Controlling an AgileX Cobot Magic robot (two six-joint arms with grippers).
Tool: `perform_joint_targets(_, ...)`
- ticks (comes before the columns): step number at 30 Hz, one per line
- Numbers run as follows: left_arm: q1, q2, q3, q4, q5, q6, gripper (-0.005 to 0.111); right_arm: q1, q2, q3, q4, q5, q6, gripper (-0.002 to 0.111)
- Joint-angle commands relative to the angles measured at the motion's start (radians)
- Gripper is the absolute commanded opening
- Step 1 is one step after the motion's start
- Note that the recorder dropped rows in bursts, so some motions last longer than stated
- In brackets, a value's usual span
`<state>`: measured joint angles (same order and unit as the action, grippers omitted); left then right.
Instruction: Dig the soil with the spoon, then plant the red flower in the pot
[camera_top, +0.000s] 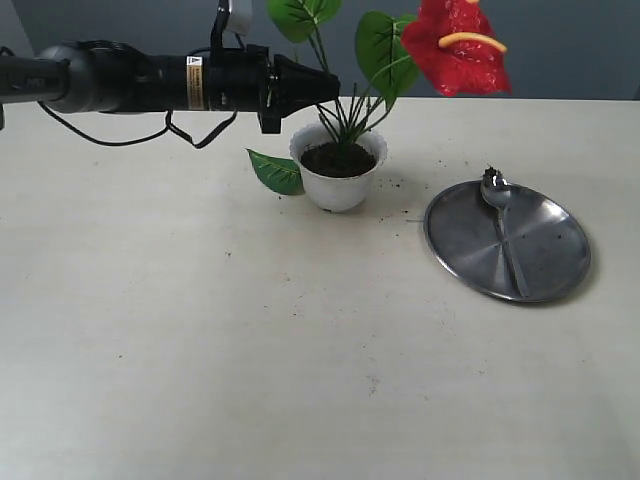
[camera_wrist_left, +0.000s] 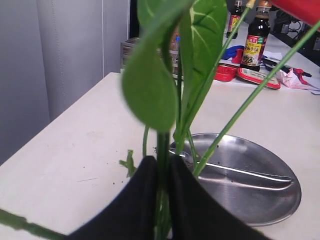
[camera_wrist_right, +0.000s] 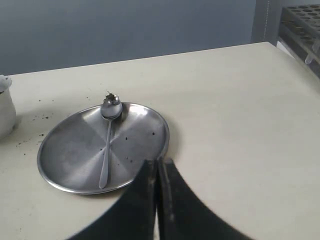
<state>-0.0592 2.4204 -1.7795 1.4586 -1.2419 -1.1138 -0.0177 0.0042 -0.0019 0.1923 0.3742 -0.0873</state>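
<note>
Left gripper (camera_top: 330, 100), reaching in from the left on a long black arm: pinched tight on the thin green stems of the red flower (camera_top: 458, 45), just above the pot's mouth. In the left wrist view, both black fingers (camera_wrist_left: 137, 200) pressed against those stems, almost no gap between.

Held upright, stems down in the pot (camera_top: 338, 190). Broad green leaves fanning up, glossy red bloom leaning off to the right at the far edge. One leaf (camera_top: 275, 172) drooping low beside the pot's left side; touching the table (camera_top: 200, 350) or not, impossible to tell.

Small, white and scallop-rimmed, standing about at centre toward the far side. Filled with dark soil (camera_top: 337, 160) up close to the rim. A few dark crumbs scattered on the tabletop between pot and plate.

To the right and slightly nearer, well apart from the pot: a round steel plate (camera_top: 550, 250). Lying in it, the spoon (camera_top: 507, 240), bowl toward the far rim with a bit of earth clinging, handle running toward the near rim.

Right gripper (camera_wrist_right: 158, 167): out of the exterior view, black fingers brought together on nothing, hanging near the plate's rim.

Far beyond the table in the left wrist view, dark bottles (camera_wrist_left: 256, 35) amid blurred clutter.
</note>
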Motion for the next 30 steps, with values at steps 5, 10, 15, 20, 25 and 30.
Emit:
perform_joint_targets(5,-0.003,0.021,0.006,0.055,0.031,-0.011,0.0,-0.004,-0.004,0.002,0.0,-0.01,-0.003,0.0)
perform_joint_targets(10,0.012,0.021,0.006,0.06,0.021,-0.017,0.0,-0.004,-0.004,0.002,0.0,-0.01,-0.003,0.0)
perform_joint_targets(15,0.02,0.021,0.006,0.06,0.021,-0.028,0.0,-0.004,-0.004,0.002,0.0,-0.008,-0.003,0.0)
perform_joint_targets(20,0.02,0.021,0.006,0.06,0.021,-0.028,0.0,-0.004,-0.004,0.002,0.0,-0.008,-0.003,0.0)
perform_joint_targets(25,0.024,0.021,0.006,0.068,0.021,-0.028,0.0,-0.004,-0.004,0.002,0.0,-0.008,-0.003,0.0)
perform_joint_targets(30,0.026,0.021,0.006,0.07,0.021,-0.028,0.0,-0.004,-0.004,0.002,0.0,-0.008,-0.003,0.0)
